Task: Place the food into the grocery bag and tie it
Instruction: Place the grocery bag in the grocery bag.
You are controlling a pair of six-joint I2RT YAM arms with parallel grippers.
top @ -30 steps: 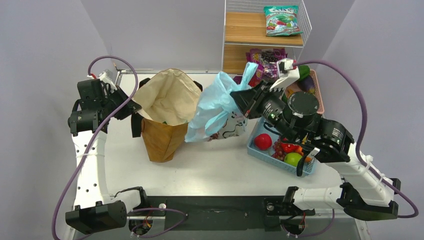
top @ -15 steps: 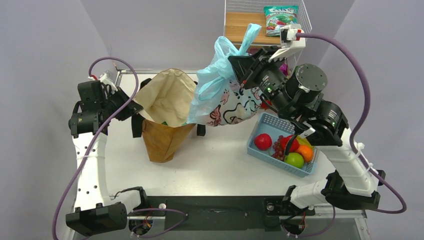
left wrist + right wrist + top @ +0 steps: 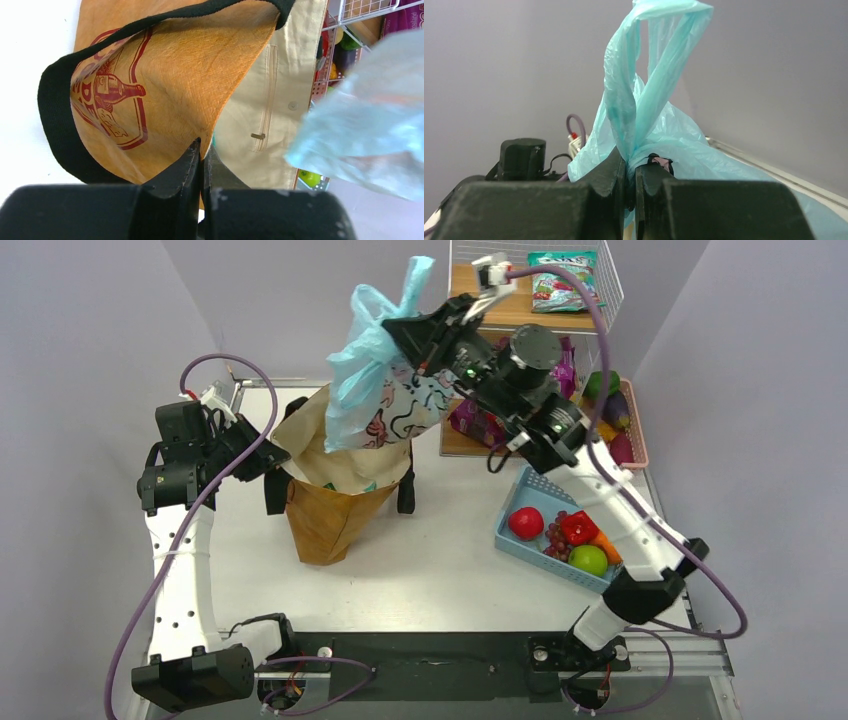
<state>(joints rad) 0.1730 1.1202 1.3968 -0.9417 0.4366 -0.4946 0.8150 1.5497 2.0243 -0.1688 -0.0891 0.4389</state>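
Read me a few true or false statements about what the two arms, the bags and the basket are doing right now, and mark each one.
1. The right gripper is shut on the grocery bag by its handles. True.
2. The grocery bag rests on the table. False: it hangs clear of the table, over the open tan tote.
3. The left gripper is shut on the tan tote's rim. True.
4. The blue basket is empty. False: it holds produce, including a round red fruit and a green fruit.
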